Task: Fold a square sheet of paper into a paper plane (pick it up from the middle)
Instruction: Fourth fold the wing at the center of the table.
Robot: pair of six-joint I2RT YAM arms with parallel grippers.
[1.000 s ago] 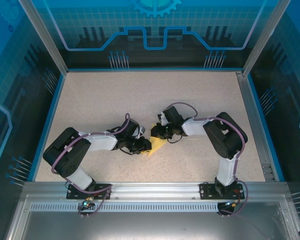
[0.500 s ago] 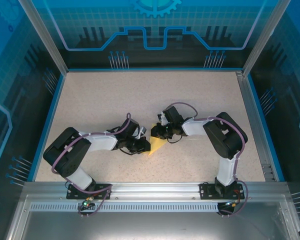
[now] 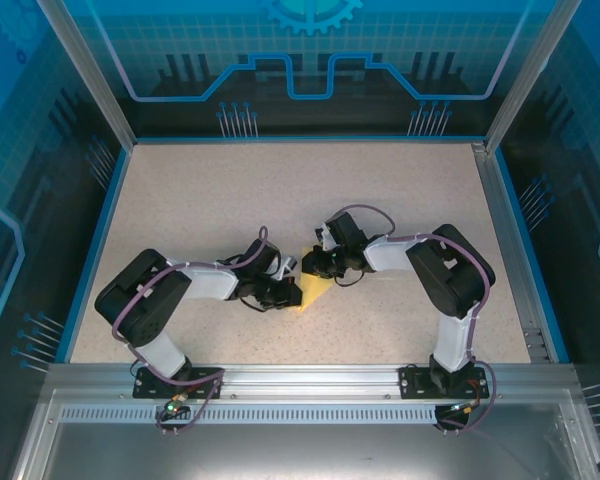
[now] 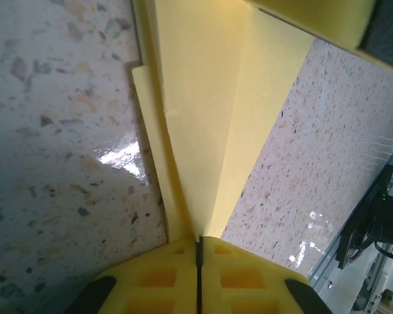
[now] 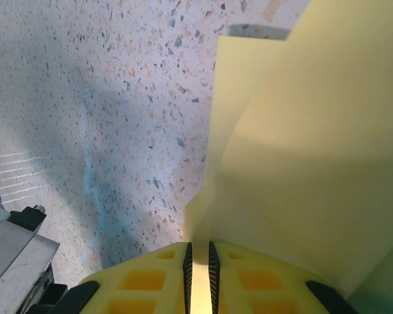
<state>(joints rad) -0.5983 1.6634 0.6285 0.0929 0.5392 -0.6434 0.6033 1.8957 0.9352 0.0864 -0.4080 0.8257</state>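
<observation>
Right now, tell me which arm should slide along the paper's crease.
Left arm, probably: its jaws are shut on the crease of the paper plane; the right arm is part open at a flat flap.

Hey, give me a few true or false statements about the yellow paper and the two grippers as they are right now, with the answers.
1. The left gripper is shut on the paper plane. True.
2. The right gripper hangs open, clear of the paper. False: it is only part open, at the paper plane.
3. The paper plane is a flat, unfolded square. False: it is folded into layers with a crease.
4. The paper plane is between the two grippers, over the speckled table. True.
</observation>
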